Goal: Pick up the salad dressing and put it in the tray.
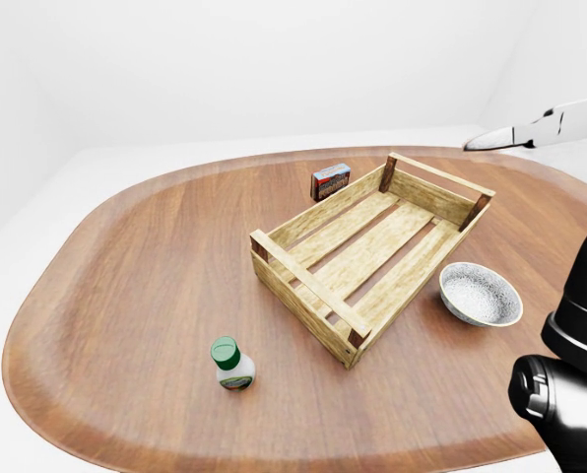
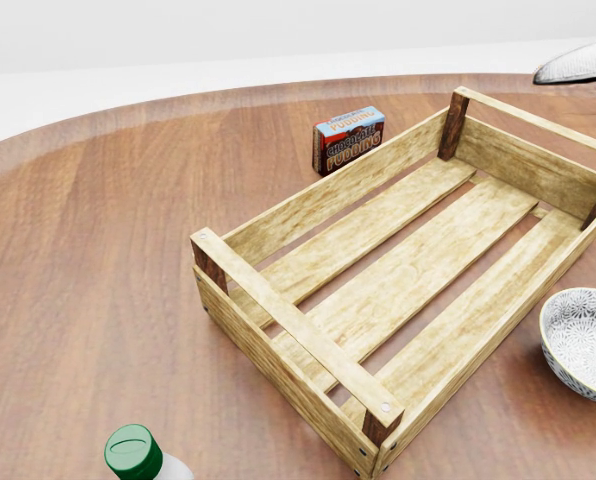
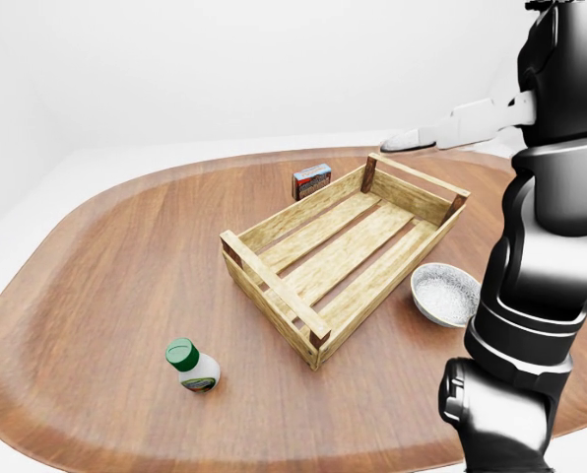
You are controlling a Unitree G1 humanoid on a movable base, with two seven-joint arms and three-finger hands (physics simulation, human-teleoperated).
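Right robot hand (image 3: 417, 139) raised, fingers extended | above tray (image 3: 338, 251) corner

Head view: pale fingers (image 2: 576, 64) poke in at the top right, above the far corner of the wooden tray (image 2: 308, 330). Left of them stands a chocolate pudding box (image 2: 348, 139). Well below, a patterned bowl (image 2: 583, 345) and the green-capped salad dressing (image 2: 136, 455) sit on the bench (image 2: 88, 260).
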